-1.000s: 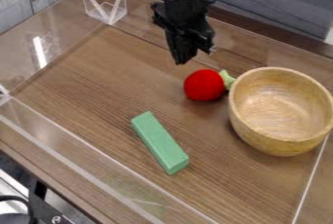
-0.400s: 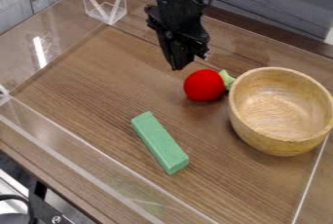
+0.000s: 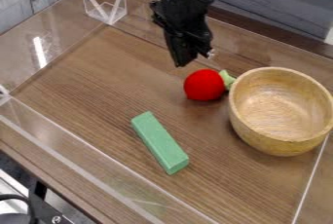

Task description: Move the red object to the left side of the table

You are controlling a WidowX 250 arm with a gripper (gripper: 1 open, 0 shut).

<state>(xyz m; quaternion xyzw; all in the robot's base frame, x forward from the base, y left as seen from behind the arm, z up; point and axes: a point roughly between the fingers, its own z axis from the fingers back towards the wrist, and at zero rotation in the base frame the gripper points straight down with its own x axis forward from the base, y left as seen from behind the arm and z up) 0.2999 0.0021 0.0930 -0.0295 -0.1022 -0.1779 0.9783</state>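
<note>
The red object (image 3: pixel 202 86), a small round toy fruit with a green leafy top, lies on the brown wood-grain table (image 3: pixel 92 82) just left of the wooden bowl. My black gripper (image 3: pixel 186 59) hangs pointing down right behind and slightly left of it, its tips just above the fruit's far edge. The fingers stand together, shut, with nothing between them. The fruit rests free on the table.
A wooden bowl (image 3: pixel 279 109) stands at the right, almost touching the fruit. A green rectangular block (image 3: pixel 159 141) lies in front of the fruit, toward the near edge. Low clear acrylic walls (image 3: pixel 39 48) border the table, and a clear angled stand (image 3: pixel 104 6) sits at the back left.
The gripper dipped a little to the left, then came back to the right and slightly up. The red fruit, block and bowl have not moved.
</note>
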